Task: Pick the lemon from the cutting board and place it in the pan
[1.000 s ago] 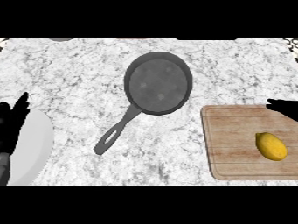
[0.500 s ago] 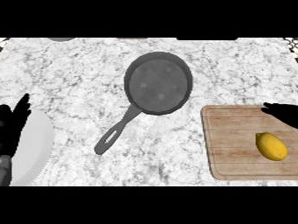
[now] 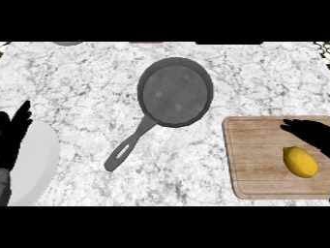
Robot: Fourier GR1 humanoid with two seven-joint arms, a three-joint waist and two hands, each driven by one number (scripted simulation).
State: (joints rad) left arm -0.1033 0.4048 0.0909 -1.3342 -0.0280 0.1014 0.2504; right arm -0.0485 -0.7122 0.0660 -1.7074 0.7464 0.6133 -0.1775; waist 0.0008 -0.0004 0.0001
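A yellow lemon lies on the wooden cutting board at the right of the counter. My right hand hangs over the board's right part, fingers stretched out leftward, just above and to the right of the lemon, not holding it. The dark grey pan sits upper middle, nothing inside it, its handle pointing down-left. My left hand rests open at the left edge, fingers up.
A white plate lies at the lower left, partly under my left hand. The counter top is grey-white marble. Patterned tiles show at both upper corners.
My right hand has moved further left and down over the cutting board, closer to the lemon. The left hand, pan and lemon have stayed put.
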